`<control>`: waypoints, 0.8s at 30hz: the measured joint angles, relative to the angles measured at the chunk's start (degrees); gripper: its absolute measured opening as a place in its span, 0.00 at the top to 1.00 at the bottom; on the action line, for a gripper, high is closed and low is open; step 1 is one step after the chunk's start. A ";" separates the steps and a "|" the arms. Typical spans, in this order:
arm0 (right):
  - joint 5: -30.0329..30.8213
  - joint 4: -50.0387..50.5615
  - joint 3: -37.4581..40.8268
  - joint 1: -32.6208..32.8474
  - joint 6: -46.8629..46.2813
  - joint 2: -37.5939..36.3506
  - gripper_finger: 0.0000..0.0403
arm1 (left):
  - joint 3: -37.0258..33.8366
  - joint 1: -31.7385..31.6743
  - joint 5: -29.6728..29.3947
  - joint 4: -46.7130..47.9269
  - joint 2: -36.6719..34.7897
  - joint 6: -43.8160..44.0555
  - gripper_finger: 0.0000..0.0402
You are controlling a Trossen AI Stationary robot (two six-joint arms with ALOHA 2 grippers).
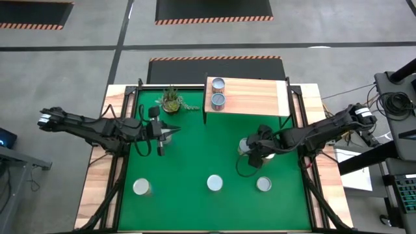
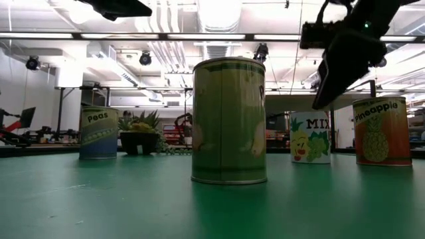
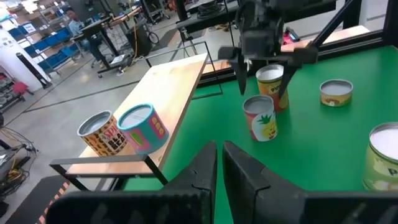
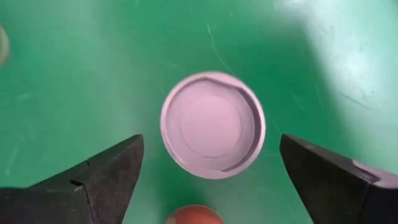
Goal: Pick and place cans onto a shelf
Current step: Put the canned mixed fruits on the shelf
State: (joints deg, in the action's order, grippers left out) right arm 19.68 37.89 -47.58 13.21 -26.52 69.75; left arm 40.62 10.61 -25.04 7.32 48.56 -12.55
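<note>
Cans (image 1: 218, 92) sit two on the shelf (image 1: 253, 96) at twelve o'clock; right tool (image 4: 208, 168) spread above one can (image 4: 212, 124); left tool (image 3: 220, 163) pressed together.

Cans (image 2: 99, 133) read "Peas", "MIX" (image 2: 310, 137) and "Pineapple" (image 2: 381, 131)

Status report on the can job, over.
Right claw open above a can. Left claw shut, idle mid-table. Two cans on the shelf. Nothing blocking.

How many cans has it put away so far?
Two cans already stand on the shelf. The right gripper hangs open over a third can, not gripping yet. Three more cans wait along the mat's near edge. The left gripper idles shut.
</note>
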 joint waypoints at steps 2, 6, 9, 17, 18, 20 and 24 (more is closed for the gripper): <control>0.17 0.08 0.42 0.00 -0.09 1.23 0.09 | 0.02 0.00 0.00 -0.27 0.25 -0.01 0.98; 1.38 -0.28 0.64 -0.04 -0.46 3.72 0.10 | 0.02 0.00 0.00 -0.77 0.41 -0.20 0.98; 1.38 -1.32 0.64 -0.43 -0.39 5.43 0.10 | 0.02 0.00 0.00 -0.77 0.47 -0.27 0.98; 1.39 -3.85 0.22 -0.87 1.67 9.41 0.23 | 0.02 0.01 0.00 -0.90 0.65 -0.29 0.98; 1.40 -4.03 0.18 -0.87 1.68 9.56 0.26 | 0.02 0.02 0.00 -0.90 0.64 -0.29 0.98; 1.44 -4.09 0.16 -0.87 1.66 9.43 0.31 | 0.02 0.00 0.00 -0.90 0.63 -0.29 0.98; 0.96 -5.17 0.22 -0.87 1.62 8.37 0.36 | 0.02 0.00 0.00 -0.90 0.63 -0.29 0.98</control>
State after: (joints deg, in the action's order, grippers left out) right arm 20.64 32.72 -47.35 12.34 -24.91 78.12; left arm 40.64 10.61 -25.04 6.42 49.19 -12.84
